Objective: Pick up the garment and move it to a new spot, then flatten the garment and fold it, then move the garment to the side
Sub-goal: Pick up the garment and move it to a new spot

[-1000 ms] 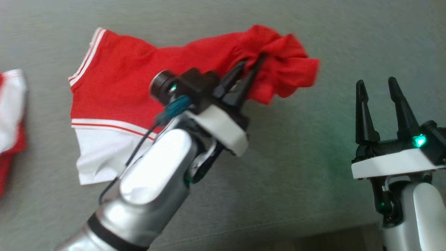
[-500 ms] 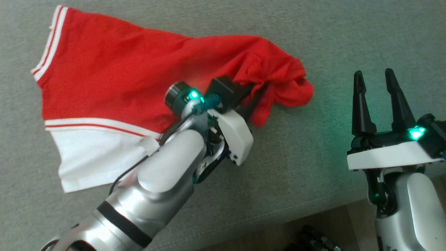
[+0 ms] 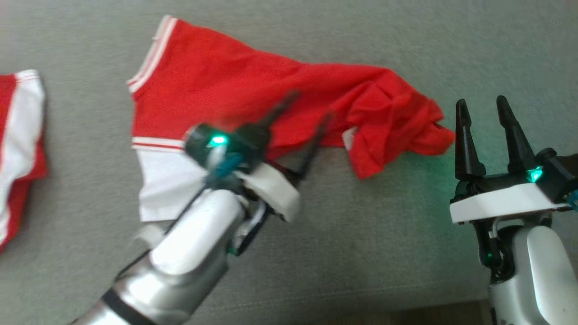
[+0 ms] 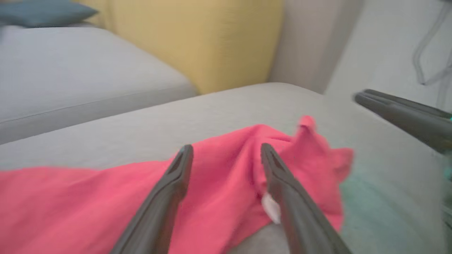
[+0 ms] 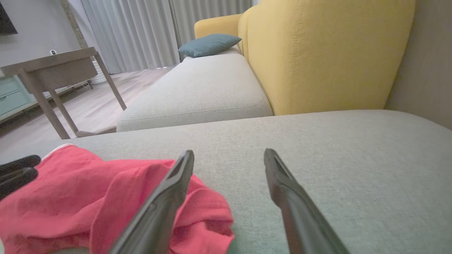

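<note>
Your L gripper (image 3: pixel 308 108) hangs w/ fingers spread wide, gripping nothing, over the red-and-white garment (image 3: pixel 216 85), which lies on the grey cushion (image 3: pixel 361 234) w/ its right end bunched up. R gripper (image 3: pixel 481 103) is wide open too, empty, just beside that bunched end. A second cloth (image 3: pixel 22 126), also red and white, lies well apart at far left.

Red-and-white garments (image 3: pixel 216 85) (image 3: pixel 20 131): two. Jaws: two pairs, one on each arm, each pair made of two long dark fingers (image 3: pixel 465 140), so four fingers in all. Grey seat cushions (image 5: pixel 317 141) (image 5: pixel 197 88): two. Yellow back sections (image 5: pixel 317 53) (image 5: pixel 215 24): two. Teal pillow (image 5: pixel 208 44): one. Wooden table (image 5: pixel 53 65): one. Curtains (image 5: pixel 134 31): the number of panels cannot be told.
</note>
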Robot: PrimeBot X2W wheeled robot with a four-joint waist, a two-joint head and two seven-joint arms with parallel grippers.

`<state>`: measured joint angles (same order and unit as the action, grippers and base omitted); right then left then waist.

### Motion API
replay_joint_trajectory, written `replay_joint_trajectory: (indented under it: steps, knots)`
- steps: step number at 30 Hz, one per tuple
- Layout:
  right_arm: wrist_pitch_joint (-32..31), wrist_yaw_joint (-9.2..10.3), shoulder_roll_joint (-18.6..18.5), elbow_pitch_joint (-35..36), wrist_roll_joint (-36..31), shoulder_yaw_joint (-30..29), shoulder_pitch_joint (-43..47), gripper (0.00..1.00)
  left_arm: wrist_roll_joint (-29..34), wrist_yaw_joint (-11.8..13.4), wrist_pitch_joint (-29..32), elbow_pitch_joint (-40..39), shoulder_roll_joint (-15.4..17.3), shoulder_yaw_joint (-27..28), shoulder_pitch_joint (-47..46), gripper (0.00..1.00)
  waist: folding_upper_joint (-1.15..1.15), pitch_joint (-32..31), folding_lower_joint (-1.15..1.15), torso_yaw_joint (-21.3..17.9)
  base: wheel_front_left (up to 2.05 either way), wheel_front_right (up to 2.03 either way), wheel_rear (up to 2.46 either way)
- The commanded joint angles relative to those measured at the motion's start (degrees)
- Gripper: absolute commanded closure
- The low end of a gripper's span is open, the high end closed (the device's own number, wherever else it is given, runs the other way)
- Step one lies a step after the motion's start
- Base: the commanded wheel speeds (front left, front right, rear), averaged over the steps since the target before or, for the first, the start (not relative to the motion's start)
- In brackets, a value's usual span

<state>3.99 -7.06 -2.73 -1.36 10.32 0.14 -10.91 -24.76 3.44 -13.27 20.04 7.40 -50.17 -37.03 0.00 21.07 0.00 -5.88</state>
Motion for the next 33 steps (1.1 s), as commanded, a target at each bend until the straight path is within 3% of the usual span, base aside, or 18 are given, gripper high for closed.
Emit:
replay_joint_trajectory:
  steps: [1, 5, 11, 16, 21, 26, 33]
  knots:
    - [-0.43, -0.43, -0.15, 2.42, -0.62, 1.08, 0.39, 0.0, -0.67, 1.58, -0.87, -2.84, 1.6, 3.77, 0.05, 0.0, 0.0, -2.21, 0.0, 2.7, 0.0, 0.0, 0.0]
    - [-1.56, -0.43, -0.15, 3.21, -1.44, 0.75, 1.0, 0.0, -0.73, 5.12, -1.62, -5.68, 4.24, 9.39, 2.95, 0.0, 0.0, -3.48, 0.0, 4.93, 0.0, 0.0, 0.0]
    - [-2.87, -0.43, -0.15, 4.33, -2.37, -0.21, 1.81, 0.0, 1.47, 7.89, -1.71, -11.95, 7.24, 20.52, 8.74, 0.0, 0.0, -4.96, 0.0, 7.49, 0.0, 0.0, 0.0]
    - [-3.59, -0.43, -0.15, 4.88, -2.79, -1.34, 2.87, 0.0, 3.27, 6.38, -1.72, -13.52, 8.77, 27.9, 14.11, 0.0, 0.0, -6.62, 0.0, 8.89, 0.0, 0.0, 0.0]
    - [-4.01, -0.43, -0.15, 4.91, -3.11, -1.92, 4.27, 0.0, 4.3, 3.12, -1.72, -13.98, 9.12, 32.76, 18.39, 0.0, 0.0, -8.4, 0.0, 9.16, 0.0, 0.0, 0.0]
    - [-4.4, -0.43, -0.15, 5.06, -2.74, -2.06, 6.53, 0.0, 5.04, 0.34, -1.73, -12.8, 8.81, 34.21, 21.77, 0.0, 0.0, -10.43, 0.0, 8.77, 0.0, 0.0, 0.0]
    - [-4.82, -0.43, -0.15, 5.2, -1.87, -1.78, 9.57, 0.0, 6.32, -0.67, -1.73, -11.61, 8.4, 34.59, 25.34, 0.0, 0.0, -13.44, 0.0, 8.07, 0.0, 0.0, 0.0]
